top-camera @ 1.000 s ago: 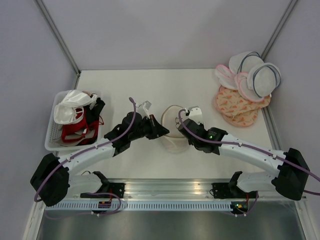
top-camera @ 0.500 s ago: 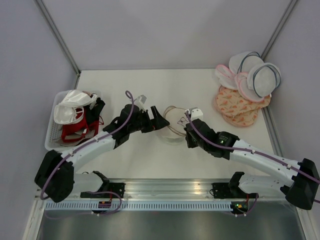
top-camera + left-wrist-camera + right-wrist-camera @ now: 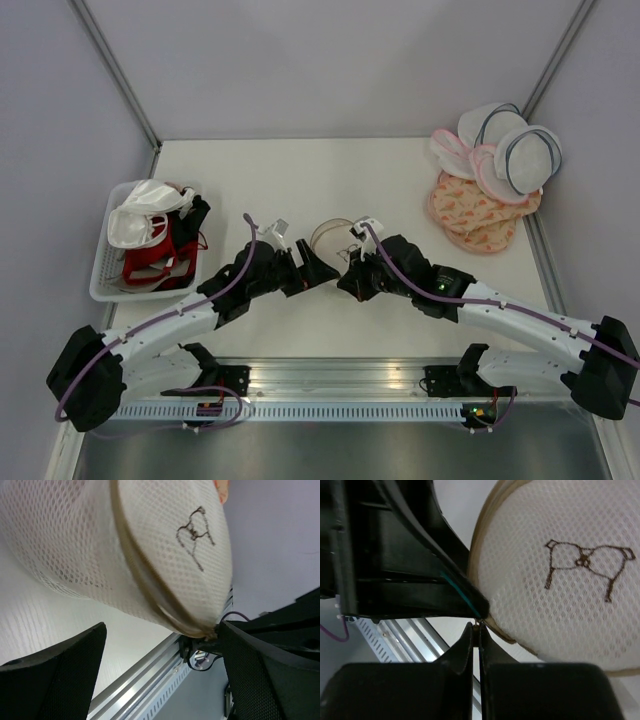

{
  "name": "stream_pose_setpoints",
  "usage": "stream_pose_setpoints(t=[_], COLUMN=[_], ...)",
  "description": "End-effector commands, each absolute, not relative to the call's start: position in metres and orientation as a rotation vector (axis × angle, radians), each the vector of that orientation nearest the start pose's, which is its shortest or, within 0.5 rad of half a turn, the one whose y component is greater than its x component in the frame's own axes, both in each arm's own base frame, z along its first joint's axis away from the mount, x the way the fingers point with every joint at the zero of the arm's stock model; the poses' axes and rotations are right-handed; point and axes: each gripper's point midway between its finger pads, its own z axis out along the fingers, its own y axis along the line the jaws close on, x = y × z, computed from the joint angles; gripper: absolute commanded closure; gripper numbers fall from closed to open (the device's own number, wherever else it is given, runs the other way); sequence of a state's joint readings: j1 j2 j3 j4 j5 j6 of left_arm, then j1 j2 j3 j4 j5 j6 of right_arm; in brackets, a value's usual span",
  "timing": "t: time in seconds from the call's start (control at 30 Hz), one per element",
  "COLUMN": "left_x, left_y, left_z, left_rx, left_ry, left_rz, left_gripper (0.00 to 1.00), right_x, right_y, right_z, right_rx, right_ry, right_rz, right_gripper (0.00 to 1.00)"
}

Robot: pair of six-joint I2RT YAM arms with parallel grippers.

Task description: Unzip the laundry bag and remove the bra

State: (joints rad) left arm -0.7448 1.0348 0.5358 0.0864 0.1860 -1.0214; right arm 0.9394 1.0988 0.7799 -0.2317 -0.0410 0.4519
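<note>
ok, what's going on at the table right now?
Both arms are working on the mesh bag between them. The right tool is shut at the bag's rim, seemingly pinching the zip pull, though that is too small to confirm. The left tool is open, its fingers on either side of the bag's edge without gripping it. No opening shows in the bag, and nothing has been taken out.
</note>
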Motion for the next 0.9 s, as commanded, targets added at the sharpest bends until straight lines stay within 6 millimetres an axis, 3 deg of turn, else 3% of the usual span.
stream_pose_setpoints(t=[0.0, 0.1, 0.13, 0.2, 0.23, 0.33, 0.47, 0.77, 0.8, 0.87], left_x=[0.194, 0.197, 0.199, 0.203, 0.206, 0.21, 0.211, 0.212, 0.211, 0.211], left_y=[-0.295, -0.299, -0.299, -0.297, -0.295, -0.29, -0.284, -0.28, -0.281, -0.282], left_z=[0.148, 0.148, 0.149, 0.151, 0.151, 0.149, 0.144, 0.142, 0.144, 0.147], left_rx=[-0.204, -0.231, -0.245, -0.26, -0.276, -0.305, -0.341, -0.375, -0.37, -0.353], left_ry=[2.259, 2.205, 2.189, 2.173, 2.162, 2.154, 2.154, 2.146, 2.146, 2.136], left_rz=[-1.334, -1.391, -1.394, -1.381, -1.363, -1.327, -1.295, -1.289, -1.296, -1.305], left_gripper=[0.06, 0.18, 0.29, 0.4, 0.55, 0.79, 0.96, 0.96, 0.85, 0.73], right_x=[0.177, 0.173, 0.171, 0.172, 0.171, 0.171, 0.169, 0.171, 0.172, 0.174], right_y=[0.31, 0.31, 0.307, 0.303, 0.298, 0.286, 0.275, 0.253, 0.252, 0.249], right_z=[0.19, 0.184, 0.179, 0.174, 0.167, 0.157, 0.145, 0.131, 0.13, 0.132], right_rx=[-0.614, -0.627, -0.633, -0.623, -0.624, -0.607, -0.589, -0.539, -0.532, -0.521], right_ry=[2.075, 2.101, 2.124, 2.153, 2.184, 2.223, 2.268, 2.339, 2.341, 2.333], right_rz=[0.973, 0.974, 0.963, 0.923, 0.893, 0.823, 0.764, 0.624, 0.621, 0.604], right_gripper=[1.0, 1.0, 1.0, 1.0, 0.99, 1.0, 1.0, 1.0, 0.99, 1.0])
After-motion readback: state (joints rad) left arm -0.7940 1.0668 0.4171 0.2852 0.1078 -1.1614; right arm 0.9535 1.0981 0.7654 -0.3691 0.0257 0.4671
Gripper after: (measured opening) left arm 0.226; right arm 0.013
